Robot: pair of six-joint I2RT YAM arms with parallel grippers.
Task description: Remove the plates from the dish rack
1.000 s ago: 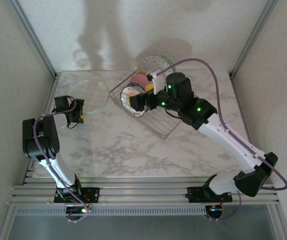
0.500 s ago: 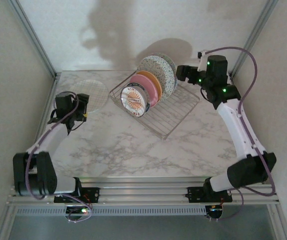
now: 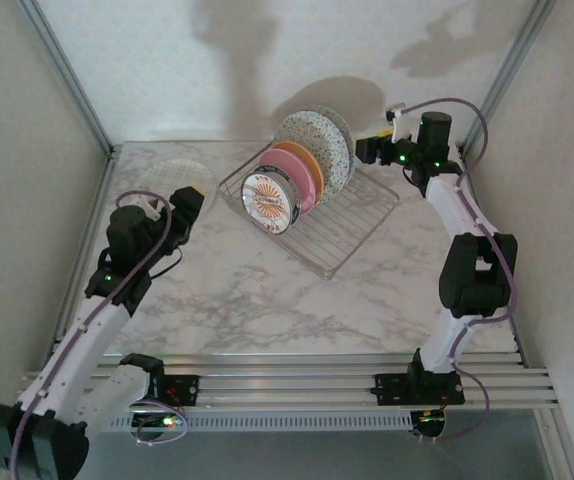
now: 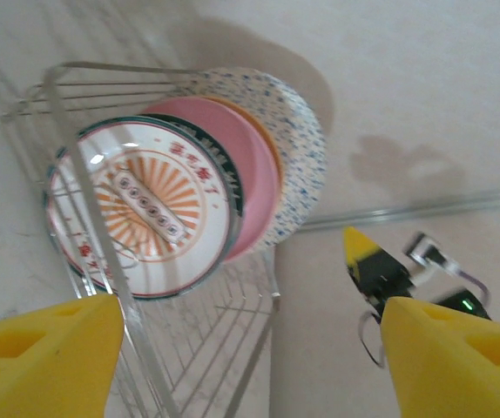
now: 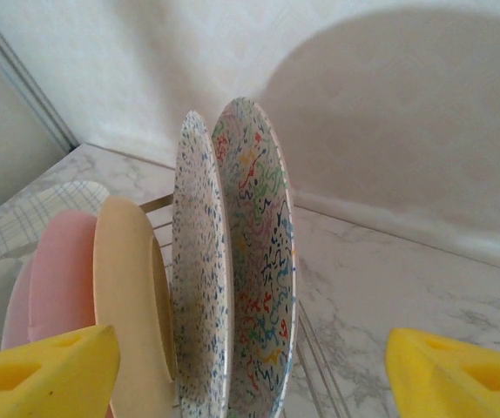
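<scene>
Now the right gripper (image 3: pixel 365 150) has swung behind the dish rack (image 3: pixel 352 230), fingers (image 5: pixel 41 374) wide and empty. The left gripper (image 4: pixel 250 309) gapes wide too; the plates (image 3: pixel 307 160) still wait

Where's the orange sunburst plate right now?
In the top view, the sunburst plate stands on edge at the left end of the row in the dish rack, in front of the pink plate, on the far half of the table.

Marble table (image 3: pixel 267 300): wire dish rack (image 3: pixel 355 232) far centre; checked plate (image 3: pixel 162 175) flat far left.
</scene>
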